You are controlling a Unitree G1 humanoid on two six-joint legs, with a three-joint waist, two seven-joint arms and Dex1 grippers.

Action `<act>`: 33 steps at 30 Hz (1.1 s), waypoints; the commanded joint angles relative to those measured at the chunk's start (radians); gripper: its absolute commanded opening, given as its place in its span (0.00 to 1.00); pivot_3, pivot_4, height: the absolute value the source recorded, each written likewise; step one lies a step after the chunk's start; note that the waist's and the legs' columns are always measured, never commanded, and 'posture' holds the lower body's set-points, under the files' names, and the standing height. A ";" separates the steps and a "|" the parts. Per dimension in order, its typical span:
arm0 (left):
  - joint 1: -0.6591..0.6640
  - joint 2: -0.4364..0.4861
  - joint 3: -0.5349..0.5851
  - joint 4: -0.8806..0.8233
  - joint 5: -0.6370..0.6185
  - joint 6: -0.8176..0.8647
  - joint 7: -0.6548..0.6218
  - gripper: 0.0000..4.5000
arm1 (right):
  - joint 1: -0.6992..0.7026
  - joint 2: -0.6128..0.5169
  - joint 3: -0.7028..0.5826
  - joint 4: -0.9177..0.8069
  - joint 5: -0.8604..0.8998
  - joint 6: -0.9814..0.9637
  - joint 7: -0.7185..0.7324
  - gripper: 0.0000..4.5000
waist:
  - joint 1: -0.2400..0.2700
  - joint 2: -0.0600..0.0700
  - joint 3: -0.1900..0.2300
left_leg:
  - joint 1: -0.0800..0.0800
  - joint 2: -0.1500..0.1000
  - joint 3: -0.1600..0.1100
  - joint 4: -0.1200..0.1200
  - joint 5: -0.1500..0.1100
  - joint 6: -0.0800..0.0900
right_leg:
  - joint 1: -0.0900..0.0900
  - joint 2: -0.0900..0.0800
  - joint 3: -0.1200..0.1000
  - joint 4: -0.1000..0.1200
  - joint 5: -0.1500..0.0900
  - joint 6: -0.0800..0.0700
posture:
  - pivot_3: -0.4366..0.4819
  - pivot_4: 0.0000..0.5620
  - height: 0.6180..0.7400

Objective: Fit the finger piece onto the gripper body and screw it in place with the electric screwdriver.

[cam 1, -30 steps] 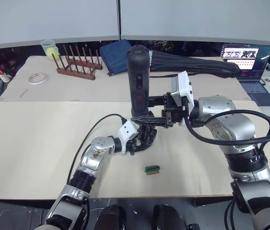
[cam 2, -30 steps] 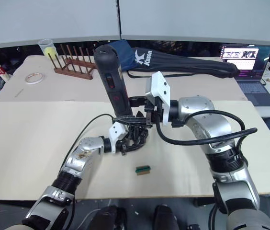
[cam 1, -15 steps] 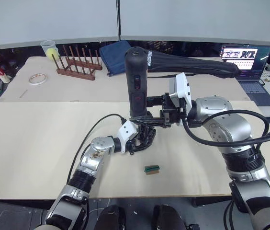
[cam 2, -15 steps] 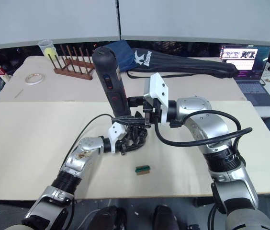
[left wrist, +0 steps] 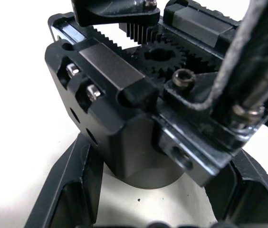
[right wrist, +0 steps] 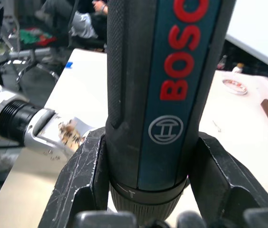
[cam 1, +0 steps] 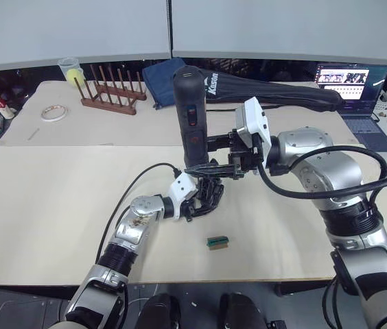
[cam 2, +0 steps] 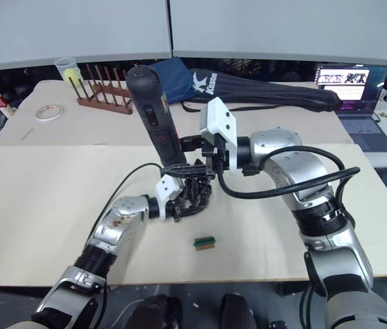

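Note:
The gripper body (cam 1: pixel 206 193), a chunky black block with gears showing on top (left wrist: pixel 162 52), stands on the cream table (cam 1: pixel 49 199). My left gripper (cam 1: pixel 195 203) is shut on its rounded base, one finger (left wrist: pixel 72 190) on each side. A pointed black finger (cam 1: pixel 199 168) lies across the top of the body; I cannot tell whether it is the loose finger piece. The electric screwdriver (cam 1: pixel 192 120) stands nearly upright over the body, its top leaning left, with my right gripper (cam 1: pixel 215 156) shut on its lower barrel (right wrist: pixel 162 118). Its metal bit (left wrist: pixel 262 80) reaches down to the body's top edge.
A small green-and-brown block (cam 1: pixel 217 241) lies in front of the body. Along the back are a wooden rack (cam 1: pixel 109 92), a tape roll (cam 1: pixel 54 112), a blue cloth (cam 1: pixel 166 79), a long black bag (cam 1: pixel 276 89) and a laptop (cam 1: pixel 355 89).
My right arm has carried the screwdriver a little to the left, and its top now leans further left. The left gripper and the gripper body have stayed put.

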 commanded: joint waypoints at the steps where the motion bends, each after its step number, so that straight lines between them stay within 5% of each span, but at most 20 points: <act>1: -0.014 0.003 0.029 -0.066 -0.038 -0.031 -0.017 0.51 | 0.033 -0.069 0.057 0.137 -0.128 0.086 0.001 0.43 | -0.001 0.000 0.000 | 0.000 0.000 0.000 0.000 -0.001 0.001 | 0.000 0.000 0.000 0.000 0.000 0.000 | 0.48 0.27 1.00; 13: -0.033 -0.011 0.037 -0.045 -0.040 -0.042 -0.017 0.51 | 0.112 0.044 0.023 0.057 -0.144 0.048 -0.139 0.43 | 0.000 0.000 -0.001 | 0.001 0.000 0.000 -0.001 0.000 0.001 | 0.000 -0.001 0.000 0.000 0.001 -0.001 | 0.48 0.27 1.00; 21: -0.032 -0.007 0.038 -0.042 -0.038 -0.041 -0.022 0.51 | 0.068 -0.067 0.124 0.069 -0.177 0.053 0.026 0.43 | 0.000 0.000 -0.003 | 0.001 0.000 0.000 -0.001 -0.001 0.002 | 0.000 -0.001 -0.001 -0.001 0.000 -0.001 | 0.48 0.27 1.00; 33: 0.006 0.007 0.052 -0.153 -0.120 -0.002 -0.080 0.51 | 0.016 -0.074 0.076 0.173 -0.180 0.051 0.024 0.43 | -0.007 0.000 -0.004 | 0.001 0.001 0.000 -0.003 -0.001 0.001 | -0.001 -0.001 -0.001 -0.001 0.000 -0.002 | 0.48 0.27 1.00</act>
